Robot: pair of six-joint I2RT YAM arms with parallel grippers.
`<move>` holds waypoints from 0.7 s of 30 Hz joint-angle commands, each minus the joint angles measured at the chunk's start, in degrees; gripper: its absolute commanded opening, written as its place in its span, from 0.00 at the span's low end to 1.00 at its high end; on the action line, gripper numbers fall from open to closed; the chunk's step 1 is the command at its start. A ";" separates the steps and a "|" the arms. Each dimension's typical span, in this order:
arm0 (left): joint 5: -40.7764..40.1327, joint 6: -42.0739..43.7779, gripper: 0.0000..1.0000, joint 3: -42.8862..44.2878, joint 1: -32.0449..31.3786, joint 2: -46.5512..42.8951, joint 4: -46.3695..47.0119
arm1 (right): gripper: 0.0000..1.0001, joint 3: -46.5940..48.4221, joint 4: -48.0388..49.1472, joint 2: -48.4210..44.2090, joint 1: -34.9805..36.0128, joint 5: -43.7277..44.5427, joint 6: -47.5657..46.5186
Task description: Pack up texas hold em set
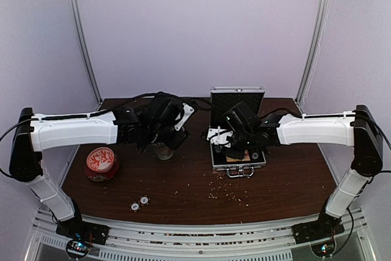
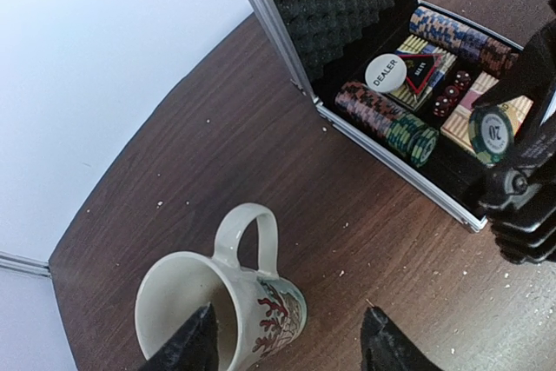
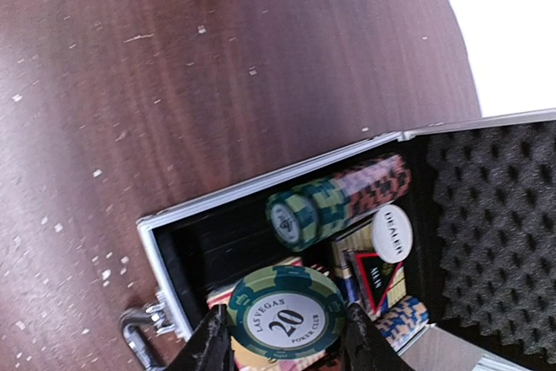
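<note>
1. At the centre right of the top view, the silver briefcase (image 1: 239, 164) lay open on the brown table (image 1: 287, 181), and its foam-lined lid stood upright on the far side.
2. The right gripper (image 3: 285, 343) was partly closed on a green chip (image 3: 282, 312) marked 20, with one finger on each edge of it. It held the chip over the open tray, at the end where the handle was.
3. Inside the tray, a row of chips (image 2: 382, 115) lay on edge along one side. The white dealer button (image 2: 385, 73) and some dark red dice (image 2: 452, 93) lay in the middle part.
4. The left gripper (image 2: 287, 349) had its jaws partly open and it held nothing. It hung over the white patterned mug (image 2: 269, 310); one finger was in front of the mug's mouth, and bare table showed between the other finger and the mug.
5. The mug stood upright at the lower left of the left wrist view, apart from the briefcase.
6. At the left of the top view stood a round red-and-white tin (image 1: 101, 162). Two small round pieces (image 1: 140, 203) lay near the lower edge, and pale crumbs (image 1: 229, 195) were scattered below the briefcase.
</note>
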 commanded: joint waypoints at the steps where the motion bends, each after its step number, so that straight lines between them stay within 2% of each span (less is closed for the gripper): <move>1: -1.03 -0.62 0.57 -0.46 0.52 -1.82 1.75 | 0.31 -0.28 6.85 3.12 -0.69 3.76 -0.87; 21: -1.23 -0.59 0.57 -0.47 0.78 -1.59 1.63 | 0.32 1.40 10.81 11.11 -2.92 2.66 -1.67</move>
